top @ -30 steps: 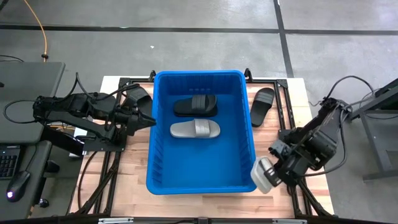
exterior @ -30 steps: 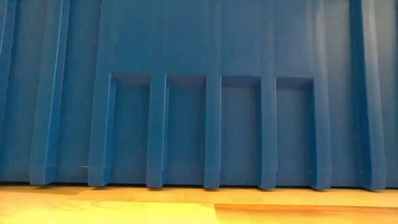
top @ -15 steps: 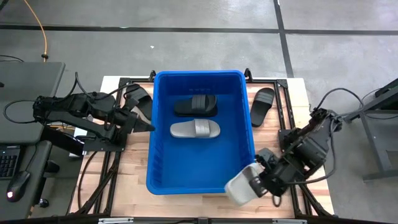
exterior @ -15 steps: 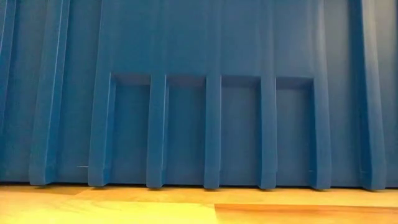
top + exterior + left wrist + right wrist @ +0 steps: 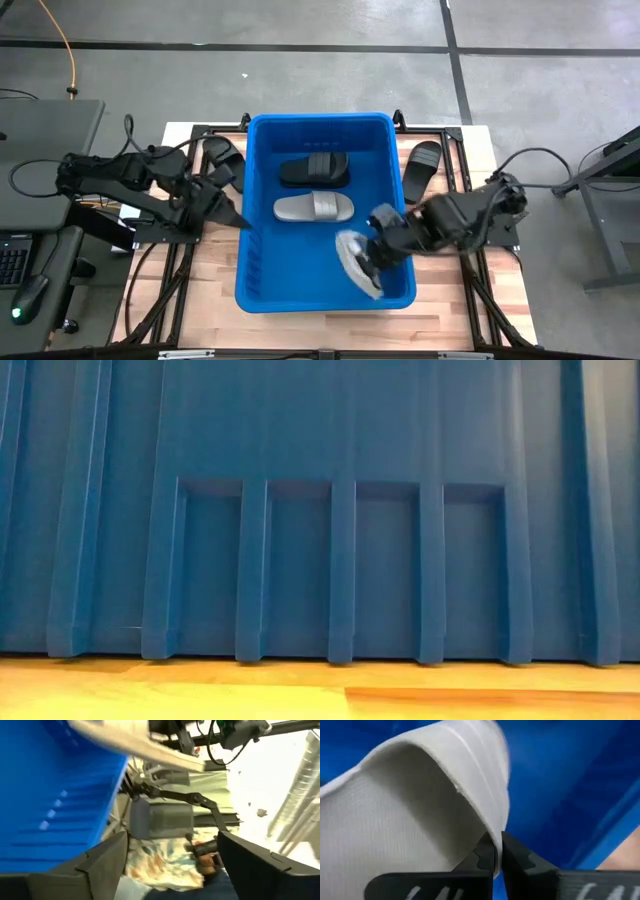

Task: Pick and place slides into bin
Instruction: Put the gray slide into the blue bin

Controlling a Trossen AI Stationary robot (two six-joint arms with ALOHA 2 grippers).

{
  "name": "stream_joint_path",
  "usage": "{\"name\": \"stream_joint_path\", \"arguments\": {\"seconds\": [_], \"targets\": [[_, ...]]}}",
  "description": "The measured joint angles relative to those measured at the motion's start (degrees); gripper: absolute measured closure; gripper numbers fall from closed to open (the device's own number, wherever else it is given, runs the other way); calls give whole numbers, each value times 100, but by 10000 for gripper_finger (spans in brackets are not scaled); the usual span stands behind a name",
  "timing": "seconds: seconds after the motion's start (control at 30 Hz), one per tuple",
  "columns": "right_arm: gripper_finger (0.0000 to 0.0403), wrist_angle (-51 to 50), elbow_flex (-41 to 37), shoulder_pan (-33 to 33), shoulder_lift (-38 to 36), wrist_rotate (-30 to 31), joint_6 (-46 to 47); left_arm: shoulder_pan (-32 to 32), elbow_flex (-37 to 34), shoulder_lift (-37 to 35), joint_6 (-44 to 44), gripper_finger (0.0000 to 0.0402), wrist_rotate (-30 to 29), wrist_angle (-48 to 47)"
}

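From my remote station I saw the wooden bench (image 5: 200, 290) plank-topped and pale, sitting on a grey concrete floor (image 5: 300, 70) crossed by dark lines, with a grey desk (image 5: 45, 130) off its left end. In the low view the bin's ribbed blue wall filled nearly everything, standing on the wood.

Nearest the front edge, the right gripper (image 5: 372, 258) hung over the bin (image 5: 262, 300) and inside its front right corner. Its fingers were pressed together, pinching the strap edge of a light grey slide (image 5: 355, 265); the right wrist view showed the two dark fingertips (image 5: 512, 855) clamped on that thin edge. The slide hung tilted, blurred, its long axis running roughly from the bin's middle toward its front wall.

Further back, a second grey slide (image 5: 313, 207) lay flat on the bin floor, long axis across the bin, left to right. Behind it a black slide (image 5: 314, 169) lay the same way.

Left of the bin, the left gripper (image 5: 232, 212) stood spread wide, holding nothing, near a black slide (image 5: 222, 157) on the bench. Right of the bin another black slide (image 5: 421, 170) lay with its long axis front to back, slightly slanted.
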Motion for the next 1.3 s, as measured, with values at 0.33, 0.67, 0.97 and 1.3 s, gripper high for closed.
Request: {"name": "stream_joint_path", "arguments": {"seconds": [0.33,0.67,0.97,1.3], "targets": [[403,16,-2,-1169,513,1341,-1686,2,0,712,-155,114,255,223],[403,866,-2,-1174,1185,2690,-3113,2,0,1111,-532,134,225,335],[403,1311,50,-1010,1246,3544,-3133,2,1,1380,-538,124,138,338],[403,2210,80,-1226,1241,3647,-3582,2,-1,1733,-658,124,-266,377]]}}
